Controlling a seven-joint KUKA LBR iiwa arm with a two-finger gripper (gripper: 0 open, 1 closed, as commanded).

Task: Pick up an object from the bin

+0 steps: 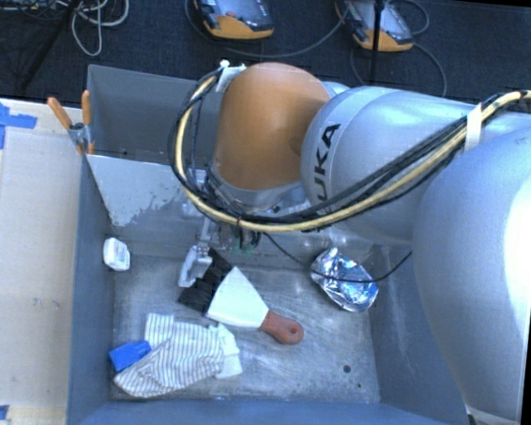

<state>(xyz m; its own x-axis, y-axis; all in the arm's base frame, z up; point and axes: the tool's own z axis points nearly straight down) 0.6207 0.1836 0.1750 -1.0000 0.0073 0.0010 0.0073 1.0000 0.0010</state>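
Down near the floor of the grey metal bin (86,396), gripper (195,267) right at the black bristle end of a white fan-shaped brush (237,305) with brown handle, likely lined up to grasp it. Cannot tell how wide open, or whether gripping. Crumpled silver foil (343,279) well off to the side.

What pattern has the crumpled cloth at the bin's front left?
The crumpled cloth is white with thin dark stripes, in the camera view.
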